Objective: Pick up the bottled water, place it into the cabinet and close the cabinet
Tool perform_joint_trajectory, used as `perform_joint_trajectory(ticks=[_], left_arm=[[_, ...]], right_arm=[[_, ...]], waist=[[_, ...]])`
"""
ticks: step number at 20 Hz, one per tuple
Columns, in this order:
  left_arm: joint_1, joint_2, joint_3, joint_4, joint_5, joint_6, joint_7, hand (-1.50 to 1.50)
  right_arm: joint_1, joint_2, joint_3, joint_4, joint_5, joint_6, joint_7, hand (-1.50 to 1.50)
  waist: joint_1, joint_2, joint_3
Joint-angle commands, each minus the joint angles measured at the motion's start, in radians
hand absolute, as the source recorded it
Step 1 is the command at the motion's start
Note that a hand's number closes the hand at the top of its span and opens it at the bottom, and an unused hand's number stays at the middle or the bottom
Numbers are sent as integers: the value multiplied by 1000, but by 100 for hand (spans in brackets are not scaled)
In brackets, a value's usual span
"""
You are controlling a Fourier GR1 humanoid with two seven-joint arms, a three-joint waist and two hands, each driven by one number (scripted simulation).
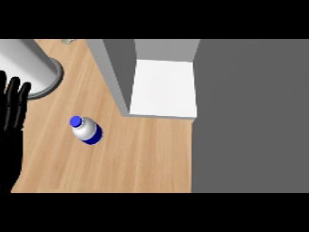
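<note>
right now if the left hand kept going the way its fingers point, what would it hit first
Probably the grey cylinder: the left hand is open, fingers pointing up the view at its base. Height is unclear, so it might pass above.

- Tabletop [143, 158]: pale wood, fine lengthwise grain running through it;
- Bottled water [86, 130]: blue cap, silvery-white body, deep blue band round the lower part;
- Left robot hand [3, 113]: solid black, at the left edge;
- Cabinet [163, 86]: grey walls, bright white inside;
- Cylinder [23, 63] at top left: light grey, darker grey ring at its base;
- Right-hand surface [263, 118]: flat dark grey.
</note>
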Motion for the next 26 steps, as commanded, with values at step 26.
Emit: perform_joint_trajectory(ticks=[26], left_arm=[[-102,-92,-662,-169,-474,651,652,-150]], right_arm=[[412,-90,-108,-489,-492,193,297,-150]], waist=[[-50,-11,40]])
